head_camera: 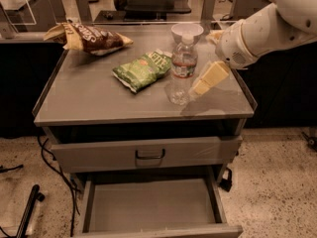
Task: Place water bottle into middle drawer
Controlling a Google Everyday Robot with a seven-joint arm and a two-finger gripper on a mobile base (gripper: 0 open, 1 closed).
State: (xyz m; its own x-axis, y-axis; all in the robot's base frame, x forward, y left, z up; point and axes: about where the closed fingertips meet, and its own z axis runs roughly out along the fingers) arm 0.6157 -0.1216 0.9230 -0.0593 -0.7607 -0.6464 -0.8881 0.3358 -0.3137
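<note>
The water bottle [182, 69], clear with a white cap and a reddish-banded label, stands upright on the grey cabinet top [99, 98], right of centre. My gripper [205, 63] is just to the right of the bottle at body height, open. Its near cream finger [208, 78] angles down close beside the bottle, and the far finger [214, 35] shows behind, by the bowl. The bottle is not between the fingers. The middle drawer [148, 205] is pulled out below, with a bare floor.
A white bowl [187, 32] sits right behind the bottle. A green chip bag [142, 69] lies to its left and a brown chip bag [89, 37] at the back left. A shut drawer front with a black loop handle [149, 155] is above the open drawer.
</note>
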